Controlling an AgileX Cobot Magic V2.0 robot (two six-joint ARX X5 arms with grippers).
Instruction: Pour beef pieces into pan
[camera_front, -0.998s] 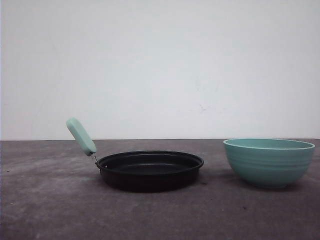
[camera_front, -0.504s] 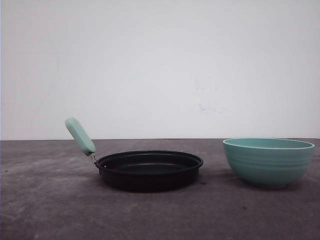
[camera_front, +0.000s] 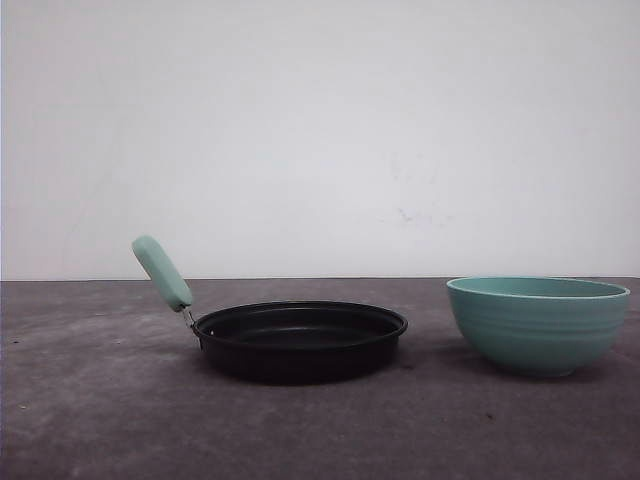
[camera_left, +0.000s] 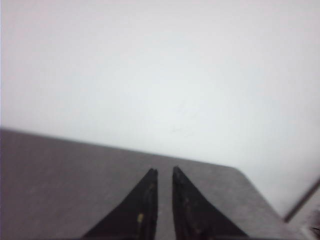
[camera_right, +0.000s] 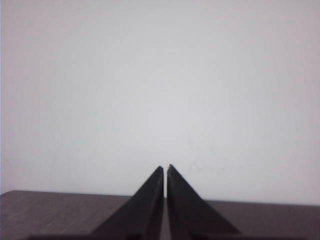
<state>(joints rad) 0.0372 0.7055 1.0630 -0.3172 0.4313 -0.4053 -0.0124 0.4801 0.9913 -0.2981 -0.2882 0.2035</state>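
On the table (camera_front: 100, 400) the pan (camera_front: 300, 340) sits left of centre — its handle (camera_front: 161, 272) rising from the rim toward ten o'clock. The bowl (camera_front: 537, 325) stands at the pan's three o'clock, apart from it, near the table's right edge. The wall (camera_front: 320, 130) lies behind both — whatever the bowl holds seems hidden by its rim.

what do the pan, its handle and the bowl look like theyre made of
The pan: matte black, thin stepped rim, likely coated metal, though plastic can't be ruled out. Its handle: smooth mint-green, rounded, looks like plastic or silicone, joined by a thin metal-looking link. The bowl: teal with horizontal ribs and a soft sheen, possibly glazed ceramic or melamine.
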